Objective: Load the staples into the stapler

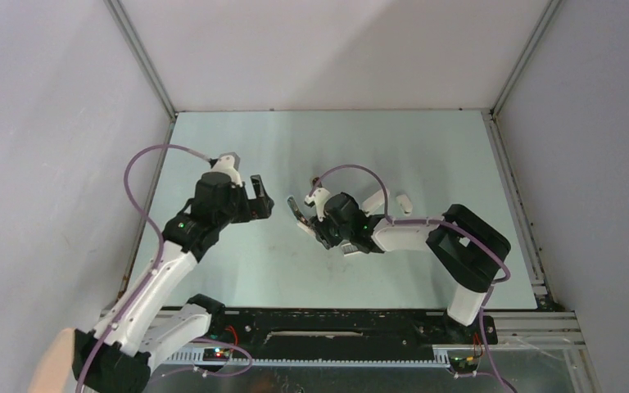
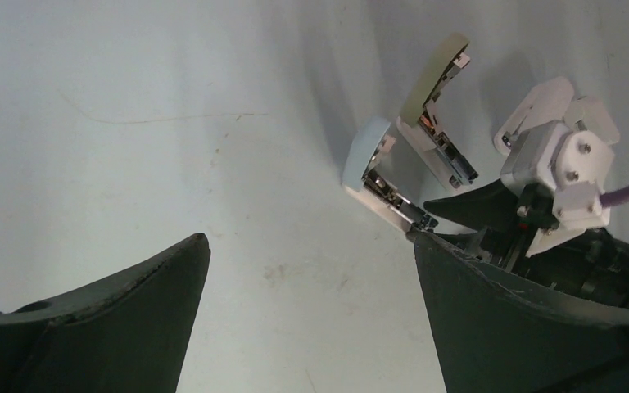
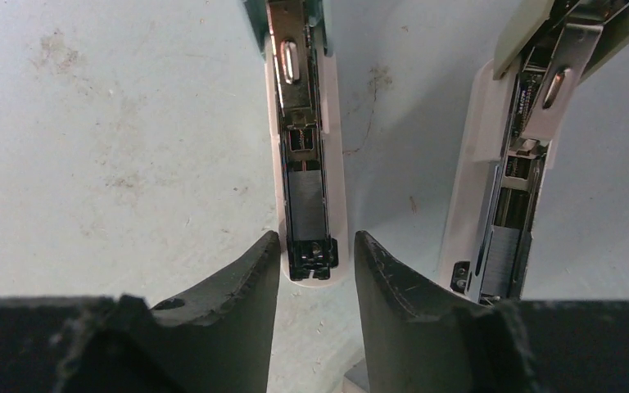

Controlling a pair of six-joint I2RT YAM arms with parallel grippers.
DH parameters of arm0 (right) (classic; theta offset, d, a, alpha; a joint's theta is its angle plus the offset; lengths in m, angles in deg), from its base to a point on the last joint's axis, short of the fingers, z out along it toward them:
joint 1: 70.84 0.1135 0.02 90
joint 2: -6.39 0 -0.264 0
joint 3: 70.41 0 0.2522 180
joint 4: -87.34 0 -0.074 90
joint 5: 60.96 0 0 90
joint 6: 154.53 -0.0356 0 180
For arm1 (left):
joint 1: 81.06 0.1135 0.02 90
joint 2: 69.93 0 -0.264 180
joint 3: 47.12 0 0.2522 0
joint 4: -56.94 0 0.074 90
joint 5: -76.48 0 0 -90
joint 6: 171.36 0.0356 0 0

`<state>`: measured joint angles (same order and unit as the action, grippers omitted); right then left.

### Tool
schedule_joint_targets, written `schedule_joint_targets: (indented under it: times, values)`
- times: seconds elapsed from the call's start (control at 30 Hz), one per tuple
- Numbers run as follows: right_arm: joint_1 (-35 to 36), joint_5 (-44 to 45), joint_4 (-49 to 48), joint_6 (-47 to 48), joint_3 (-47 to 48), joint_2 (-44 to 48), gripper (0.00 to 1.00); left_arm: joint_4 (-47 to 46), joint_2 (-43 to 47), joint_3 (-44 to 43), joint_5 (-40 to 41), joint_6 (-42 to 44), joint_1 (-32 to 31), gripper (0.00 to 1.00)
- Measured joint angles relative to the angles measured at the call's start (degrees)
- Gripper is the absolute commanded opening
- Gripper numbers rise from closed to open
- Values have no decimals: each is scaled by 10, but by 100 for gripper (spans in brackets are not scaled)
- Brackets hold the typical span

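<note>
Lowest in the right wrist view, the right gripper (image 3: 317,241) has its two dark fingers partly closed to either side of the near end of the blue-topped stapler (image 3: 305,123). The left finger looks to be against the white base, but I cannot tell whether the pair actually pinches it. This stapler lies flat on the pale table (image 3: 131,123) with its magazine open upward, and it runs from the fingertips to the top edge of the frame. A darker grey strip sits in its channel, and I cannot tell what that strip is.

Just beside it, toward the right edge, lies the cream-topped stapler (image 3: 491,164), also opened and slightly tilted. In the lower part of its channel is a grey, finely striped block that reads as the staples (image 3: 509,258) (their near end is cut off by the right finger).

In the left wrist view, the left gripper (image 2: 311,241) is spread wide over bare table and holds nothing. Past its right finger, in the upper right of the frame, both staplers stand with their tops hinged up; the blue one is nearer and the cream one is behind it.

From above, the left gripper is left of centre and the right gripper is at centre; the two are near each other but apart.
</note>
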<state>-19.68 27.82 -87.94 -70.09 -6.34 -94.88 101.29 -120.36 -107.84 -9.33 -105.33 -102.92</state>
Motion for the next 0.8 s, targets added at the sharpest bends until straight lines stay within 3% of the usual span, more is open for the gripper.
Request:
schedule_joint_targets:
  times: [0.13, 0.5, 0.8]
  values:
    - [0, 0, -14, 1, -4, -9, 33, -40, -49, 2, -25, -25, 0, 100]
    - [2, 0, -52, 3, -19, -9, 21, -193, -149, 43, -62, -95, 0, 86]
    - [8, 13, -95, 6, -24, -24, 19, -281, -243, 54, -90, -121, 0, 56]
